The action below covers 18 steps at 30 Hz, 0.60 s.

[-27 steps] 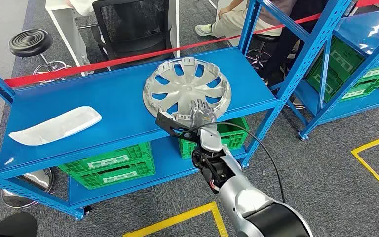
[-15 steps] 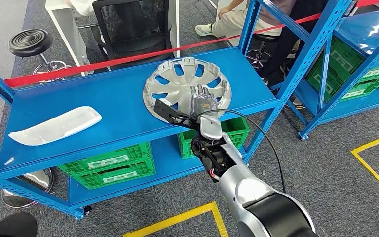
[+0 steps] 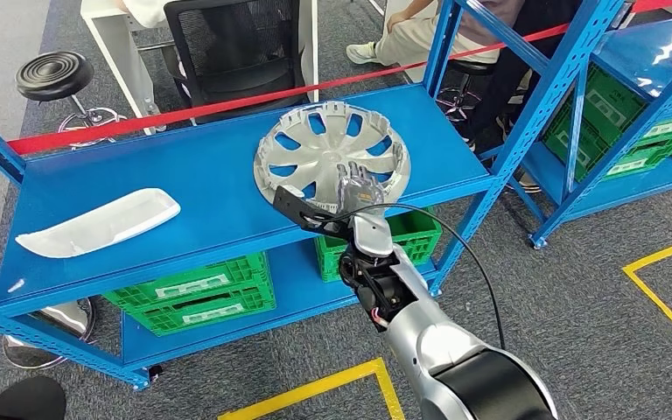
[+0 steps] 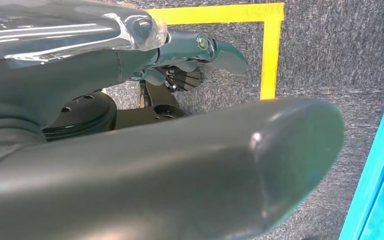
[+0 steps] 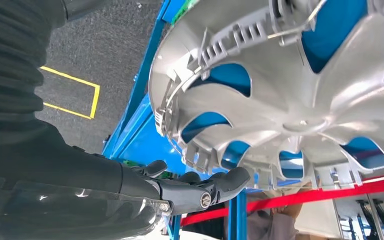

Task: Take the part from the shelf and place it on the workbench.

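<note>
A silver hubcap (image 3: 328, 149) lies flat on the blue shelf (image 3: 192, 175), toward its right end. My right hand (image 3: 358, 185) reaches in over the hubcap's near rim with fingers apart, holding nothing. In the right wrist view the hand (image 5: 180, 192) stretches out just beside the ribbed rim of the hubcap (image 5: 290, 100); I cannot tell if they touch. A white elongated part (image 3: 98, 223) lies at the shelf's left end. My left hand (image 4: 145, 160) hangs over grey carpet, with its fingers (image 4: 220, 47) extended and nothing in them.
Green crates (image 3: 199, 293) sit on the lower shelf level. A red tape (image 3: 227, 103) runs behind the shelf, with an office chair (image 3: 227, 44), a stool (image 3: 52, 74) and a seated person (image 3: 420, 31) beyond. Another blue shelf (image 3: 647, 96) stands right. Yellow floor lines (image 3: 665, 293).
My right hand has crept a little farther over the hubcap's near rim. The hubcap and the white part have not moved.
</note>
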Motion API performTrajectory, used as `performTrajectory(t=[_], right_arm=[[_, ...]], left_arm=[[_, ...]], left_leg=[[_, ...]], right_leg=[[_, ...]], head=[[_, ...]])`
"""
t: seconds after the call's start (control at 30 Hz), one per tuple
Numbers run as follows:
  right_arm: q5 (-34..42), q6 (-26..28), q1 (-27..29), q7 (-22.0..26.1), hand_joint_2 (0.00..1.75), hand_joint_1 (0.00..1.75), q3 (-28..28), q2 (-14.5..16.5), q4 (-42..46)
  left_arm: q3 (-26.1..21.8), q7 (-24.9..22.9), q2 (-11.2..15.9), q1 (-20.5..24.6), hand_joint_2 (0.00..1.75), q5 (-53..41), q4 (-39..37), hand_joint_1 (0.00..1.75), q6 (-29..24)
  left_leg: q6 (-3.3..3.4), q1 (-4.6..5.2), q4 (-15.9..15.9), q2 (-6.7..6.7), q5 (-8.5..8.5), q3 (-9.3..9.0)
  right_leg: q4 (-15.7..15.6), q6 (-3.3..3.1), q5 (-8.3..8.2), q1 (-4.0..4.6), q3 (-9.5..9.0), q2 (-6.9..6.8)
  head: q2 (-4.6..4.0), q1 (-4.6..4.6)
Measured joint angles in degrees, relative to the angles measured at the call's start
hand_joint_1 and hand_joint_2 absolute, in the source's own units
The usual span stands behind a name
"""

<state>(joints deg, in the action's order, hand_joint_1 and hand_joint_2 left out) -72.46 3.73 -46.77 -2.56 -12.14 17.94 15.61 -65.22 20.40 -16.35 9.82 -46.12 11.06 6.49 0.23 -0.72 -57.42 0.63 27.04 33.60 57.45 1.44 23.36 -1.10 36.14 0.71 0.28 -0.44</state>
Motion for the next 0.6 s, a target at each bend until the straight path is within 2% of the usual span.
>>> performTrajectory(t=[0.17,0.4,0.6], right_arm=[[-0.04,0.19,0.27,0.04,1.75,0.00,0.25,0.00,0.00],[-0.20,0.21,0.27,0.14,1.75,0.00,0.80,0.00,0.00],[-0.21,0.21,0.28,0.20,1.75,0.00,0.88,0.01,0.00]], left_arm=[[0.00,0.14,0.00,0.00,0.00,0.00,0.00,0.00,0.02],[0.00,1.24,0.01,-0.01,0.00,0.81,0.00,0.00,4.51],[-0.01,1.20,0.21,-0.02,0.00,1.37,0.00,0.00,5.91]], left_leg=[[0.00,0.00,0.00,0.00,0.00,0.00],[0.08,0.06,-0.06,0.01,0.07,0.02],[0.65,0.57,-0.18,0.03,0.31,0.04]], right_leg=[[0.00,0.00,0.00,0.00,0.00,0.00],[-0.04,0.04,-0.01,-0.06,-0.02,0.00],[-0.18,0.65,-0.06,-0.60,-0.09,-0.01]], head=[[0.00,0.00],[0.00,0.00],[0.00,-0.02]])
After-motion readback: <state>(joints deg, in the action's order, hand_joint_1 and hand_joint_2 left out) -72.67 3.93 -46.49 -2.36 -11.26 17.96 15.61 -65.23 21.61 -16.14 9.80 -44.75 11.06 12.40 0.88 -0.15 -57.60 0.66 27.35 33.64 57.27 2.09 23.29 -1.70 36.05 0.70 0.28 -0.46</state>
